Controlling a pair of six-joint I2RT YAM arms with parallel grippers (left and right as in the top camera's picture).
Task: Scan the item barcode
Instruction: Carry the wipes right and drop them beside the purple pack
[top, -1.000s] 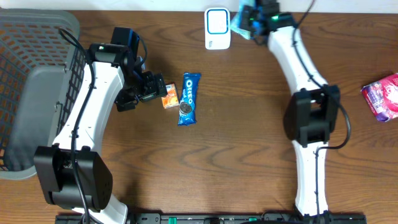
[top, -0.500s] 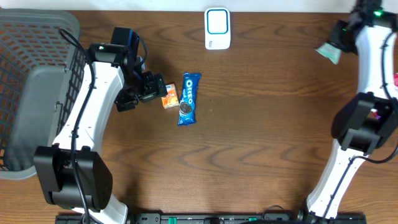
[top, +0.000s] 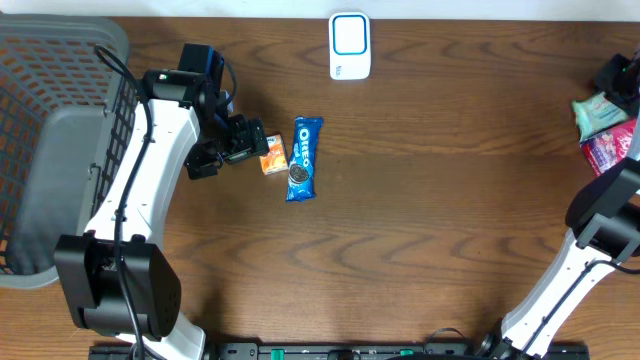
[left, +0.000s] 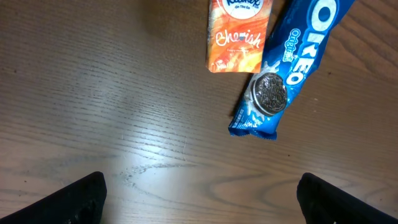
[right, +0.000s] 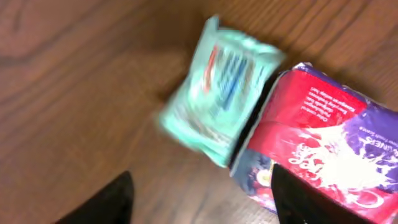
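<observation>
Two grippers, both w/ jaws apart. On the right gripper (right: 202, 199) we see the fingers spread and nothing btwn them. The green packet (right: 217, 93) lies flat on the wood just ahead of the tips, blurred in the wrist view, one edge against a red-and-purple pack (right: 323, 149). Overhead, we find both at the far right edge of the wooden table (top: 420, 220), well apart from the white barcode scanner (top: 350, 45) at top centre. The left gripper (left: 214, 196) is wide open and holds nothing, w/ bare wood btwn its fingers. An orange tissue packet (left: 239, 34) and a blue Oreo pack (left: 286, 68) lie ahead of it, just beside each other. We see a grey basket (top: 50, 130) at the table's left end.
</observation>
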